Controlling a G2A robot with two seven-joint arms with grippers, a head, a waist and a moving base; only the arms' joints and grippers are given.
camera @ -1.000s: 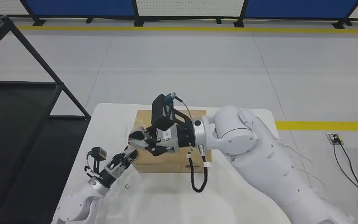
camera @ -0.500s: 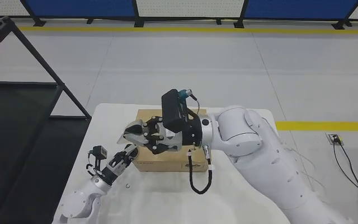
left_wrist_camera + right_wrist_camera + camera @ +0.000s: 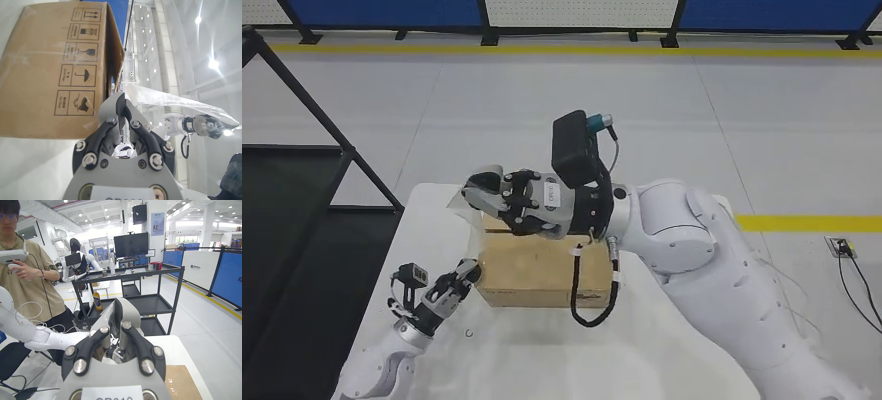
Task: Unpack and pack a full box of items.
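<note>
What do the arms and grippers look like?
White shells on right arm and left arm. Black cable loops under the right wrist; black camera box with teal plug. On left gripper and right gripper: grey finger shells, black ribbed pads, black links, silver bolts, white label.

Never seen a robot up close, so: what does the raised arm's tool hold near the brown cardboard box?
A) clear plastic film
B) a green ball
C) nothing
A: the right tool is pinched shut on clear plastic film near the brown cardboard box.
</note>
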